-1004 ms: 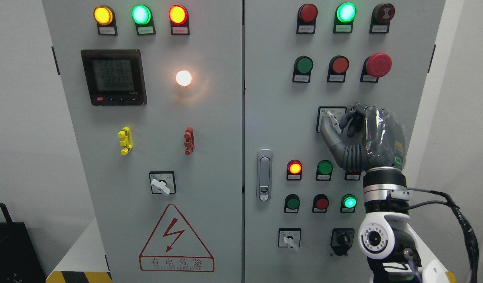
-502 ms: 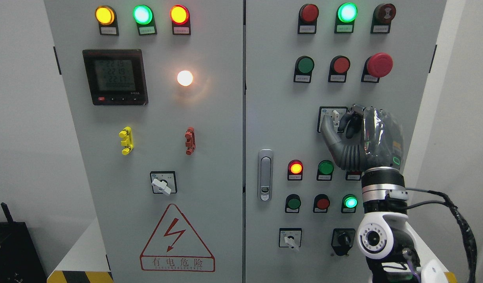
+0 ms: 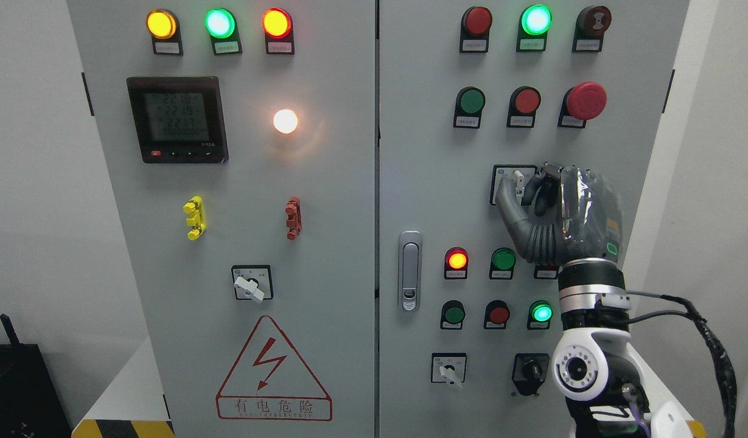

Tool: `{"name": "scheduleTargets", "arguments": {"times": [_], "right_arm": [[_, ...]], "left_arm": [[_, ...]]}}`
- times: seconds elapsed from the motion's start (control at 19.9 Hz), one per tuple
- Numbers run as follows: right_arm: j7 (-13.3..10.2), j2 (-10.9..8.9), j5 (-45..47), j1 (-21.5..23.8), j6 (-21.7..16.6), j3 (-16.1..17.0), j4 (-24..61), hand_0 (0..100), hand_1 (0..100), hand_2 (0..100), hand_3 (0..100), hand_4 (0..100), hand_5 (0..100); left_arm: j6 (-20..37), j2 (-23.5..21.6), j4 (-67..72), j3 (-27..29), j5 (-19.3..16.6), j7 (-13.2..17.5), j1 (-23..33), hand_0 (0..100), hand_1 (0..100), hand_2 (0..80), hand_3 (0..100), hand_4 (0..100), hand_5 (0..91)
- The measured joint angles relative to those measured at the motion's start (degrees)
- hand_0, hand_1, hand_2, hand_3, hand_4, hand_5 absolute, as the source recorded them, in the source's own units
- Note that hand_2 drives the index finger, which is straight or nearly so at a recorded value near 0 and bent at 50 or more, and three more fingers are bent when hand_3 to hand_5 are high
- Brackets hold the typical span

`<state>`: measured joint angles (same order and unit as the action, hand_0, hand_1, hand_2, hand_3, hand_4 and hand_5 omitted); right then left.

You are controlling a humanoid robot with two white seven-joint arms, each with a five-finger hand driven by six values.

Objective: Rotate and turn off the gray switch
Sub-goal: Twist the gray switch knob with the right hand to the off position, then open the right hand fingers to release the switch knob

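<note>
The gray rotary switch (image 3: 518,180) sits on a white square plate in the middle of the right cabinet door. Its light handle stands close to upright. My right hand (image 3: 522,190) comes up from the lower right and is shut on the switch handle, thumb on its left side and fingers on its right. The hand covers most of the switch plate. The left arm is out of view.
Similar rotary switches sit on the left door (image 3: 250,285) and lower on the right door (image 3: 449,370). A black knob (image 3: 530,369) is beside my forearm. A red mushroom button (image 3: 586,100) is above the hand. A door latch (image 3: 409,270) is left of it.
The switch handle turned from tilted, with its top leaning left, to nearly upright. My right hand rotated with it and closed tighter around it.
</note>
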<state>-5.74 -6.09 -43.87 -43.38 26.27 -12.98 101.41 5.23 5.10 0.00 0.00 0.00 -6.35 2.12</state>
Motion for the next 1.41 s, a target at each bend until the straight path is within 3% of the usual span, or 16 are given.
{"name": "scheduleTargets", "arguments": {"times": [0.55,1.41], "right_arm": [[0.10,-0.24,0.01,0.04,-0.45,0.04,0.22,44,45,74,95,84,100],[-0.31,-1.10,-0.16,0.22,-0.77,0.29,1.44,43,46,73,94,84,100]], "left_arm": [[0.00,0.00,0.00,0.00,0.00,0.07,0.01,12,39,0.0,0,0,0.0],[0.00,0.00,0.00,0.00,0.00,0.09,0.01,12,39,0.0,0,0,0.0]]}}
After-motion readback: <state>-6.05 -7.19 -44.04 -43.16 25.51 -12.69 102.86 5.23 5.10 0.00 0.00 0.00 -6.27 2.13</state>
